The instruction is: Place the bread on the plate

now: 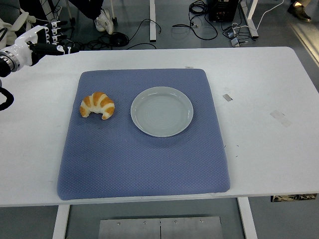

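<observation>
A golden croissant lies on the left part of a blue mat. Right of it on the same mat sits an empty pale grey plate, a short gap apart from the bread. My left hand hovers at the far left corner of the table, well up and left of the croissant, its fingers stretched out and holding nothing. The right arm does not show.
The white table carries bits of tape at the right. Cables and a person's shoe show on the floor beyond the far edge.
</observation>
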`<action>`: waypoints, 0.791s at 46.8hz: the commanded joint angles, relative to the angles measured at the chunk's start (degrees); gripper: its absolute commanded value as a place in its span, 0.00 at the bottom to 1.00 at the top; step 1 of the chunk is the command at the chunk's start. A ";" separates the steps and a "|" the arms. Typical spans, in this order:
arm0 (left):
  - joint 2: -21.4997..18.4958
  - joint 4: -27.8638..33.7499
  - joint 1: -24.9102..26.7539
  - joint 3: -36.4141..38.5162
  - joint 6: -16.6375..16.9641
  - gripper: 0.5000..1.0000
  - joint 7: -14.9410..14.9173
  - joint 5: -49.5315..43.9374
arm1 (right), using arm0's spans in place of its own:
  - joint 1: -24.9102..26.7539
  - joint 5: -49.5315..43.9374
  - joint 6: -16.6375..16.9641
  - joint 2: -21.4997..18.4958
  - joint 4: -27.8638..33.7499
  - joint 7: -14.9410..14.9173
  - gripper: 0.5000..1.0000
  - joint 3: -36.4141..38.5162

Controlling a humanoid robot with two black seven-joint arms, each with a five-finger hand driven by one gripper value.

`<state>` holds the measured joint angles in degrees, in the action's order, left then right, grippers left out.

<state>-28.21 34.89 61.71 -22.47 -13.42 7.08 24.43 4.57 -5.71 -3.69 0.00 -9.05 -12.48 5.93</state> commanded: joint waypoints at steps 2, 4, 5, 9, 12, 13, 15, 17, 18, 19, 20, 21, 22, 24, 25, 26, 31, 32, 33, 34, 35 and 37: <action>0.09 0.17 0.43 2.95 -0.12 0.97 -0.05 0.18 | 0.00 0.00 0.00 0.00 0.00 0.00 1.00 -0.04; 0.09 0.44 0.78 4.09 -0.03 0.97 -0.49 0.53 | 0.00 0.00 0.00 0.00 0.00 0.00 1.00 0.04; 0.00 0.79 0.95 4.71 -0.03 0.97 -0.58 0.80 | 0.00 0.00 0.00 0.00 0.00 0.00 1.00 -0.04; -0.79 2.45 1.92 8.57 0.14 0.97 -0.84 1.50 | 0.00 0.00 0.00 0.00 0.00 0.00 1.00 0.04; -2.45 5.44 3.50 11.47 0.41 0.97 -0.84 2.64 | 0.00 0.00 0.00 0.00 0.00 0.00 1.00 -0.05; -3.07 6.67 4.03 12.26 0.58 0.97 -0.84 2.90 | 0.00 0.00 0.00 0.00 0.00 0.00 1.00 -0.05; -3.95 8.86 5.08 13.58 1.02 0.97 -0.93 3.26 | 0.00 0.00 0.00 0.00 0.00 0.00 1.00 0.04; -4.83 10.10 5.87 14.64 1.64 0.97 -1.28 3.26 | 0.00 0.00 0.00 0.00 0.00 0.00 1.00 -0.05; -5.09 10.45 6.14 15.08 2.07 0.97 -1.72 3.35 | 0.00 0.00 0.00 0.00 0.00 0.00 1.00 -0.05; -5.27 10.63 6.32 15.52 2.43 0.97 -2.33 3.43 | 0.00 0.00 0.00 0.00 0.00 0.00 1.00 -0.05; -5.27 10.72 6.58 15.96 2.69 0.97 -3.03 3.61 | 0.00 0.00 0.00 0.00 0.00 0.00 1.00 0.04; -5.27 10.72 6.76 16.31 3.04 0.97 -3.73 3.87 | 0.00 0.00 0.00 0.00 0.00 0.00 1.00 -0.04; -5.36 10.72 6.84 16.58 3.31 0.97 -4.52 4.22 | 0.00 0.00 0.00 0.00 0.00 0.00 1.00 -0.05; -5.36 10.90 6.93 16.93 3.75 0.97 -5.84 5.10 | 0.00 0.00 0.00 0.00 0.00 0.00 1.00 0.04; -5.45 11.07 6.93 17.10 3.75 0.97 -6.46 5.63 | 0.00 0.00 0.00 0.00 0.00 0.00 1.00 -0.04; -5.45 11.51 6.93 17.19 3.83 0.97 -7.07 6.15 | 0.09 0.00 0.00 0.00 0.00 0.00 1.00 0.04; -7.03 14.84 6.93 17.28 4.01 0.97 -8.75 8.88 | 0.00 0.00 0.00 0.00 0.00 0.00 1.00 0.04; -7.47 15.98 6.93 17.28 4.10 0.97 -8.84 9.41 | 0.00 0.00 0.00 0.00 0.00 0.00 1.00 -0.04; -7.99 17.13 6.93 17.28 4.36 0.97 -8.93 9.76 | 0.00 0.00 0.00 0.00 0.00 0.00 1.00 -0.05; -8.52 18.36 6.93 17.28 4.71 0.97 -9.01 10.11 | 0.00 0.00 0.00 0.00 0.00 0.00 1.00 0.04; -9.13 19.59 6.93 17.28 5.06 0.97 -9.28 10.46 | 0.00 0.00 0.00 0.00 0.00 0.00 1.00 -0.04; -10.36 21.96 6.93 17.46 5.85 0.97 -10.33 11.17 | 0.00 0.00 0.00 0.00 0.00 0.00 1.00 0.04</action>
<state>-37.19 54.10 68.66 -5.15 -8.44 -2.22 34.76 4.59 -5.71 -3.69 0.00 -9.05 -12.48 5.91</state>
